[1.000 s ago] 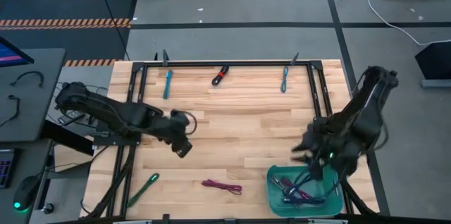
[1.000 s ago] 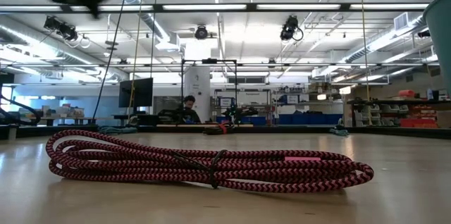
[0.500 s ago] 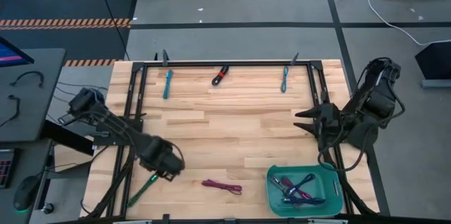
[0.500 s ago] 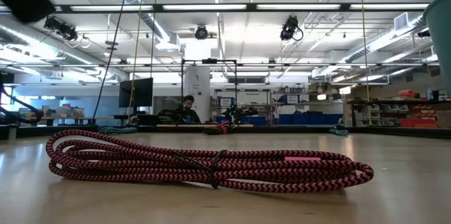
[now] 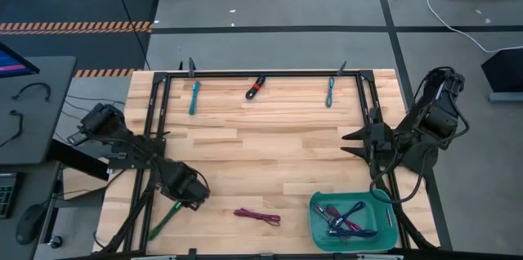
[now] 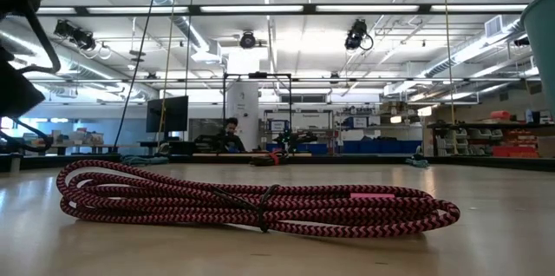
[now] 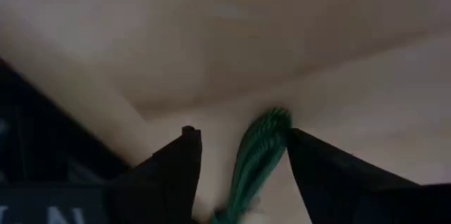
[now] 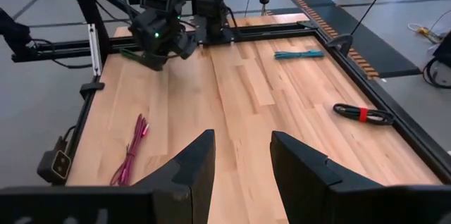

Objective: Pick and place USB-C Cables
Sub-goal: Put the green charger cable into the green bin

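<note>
My left gripper (image 5: pixel 189 194) is low over the near left corner, open, and its fingers stand on either side of the green cable's (image 5: pixel 167 217) upper end (image 7: pixel 259 148) without touching it. The green cable lies flat on the wood. My right gripper (image 5: pixel 353 141) hovers open (image 8: pixel 243 159) over the table's right side, beyond the teal tray (image 5: pixel 384 235). Several cables lie in the tray. A magenta cable (image 5: pixel 257 217) lies flat near the near edge and fills the low view (image 6: pixel 251 200). Near the far edge lie two teal cables (image 5: pixel 194 96) (image 5: pixel 330 92) and a red-black one (image 5: pixel 256 87).
A black metal frame (image 5: pixel 261 73) runs along the table's far edge and sides; its left rail (image 5: pixel 151 141) is close beside my left arm. A wide stretch of bare wood (image 5: pixel 278 145) lies between the two grippers. A person sits far off in the room (image 6: pixel 231 133).
My left gripper has swung from the table's middle left toward the near left corner and come down over the green cable. My right gripper has risen from above the tray and moved toward the far edge, then held still. No cable on the table has moved.
</note>
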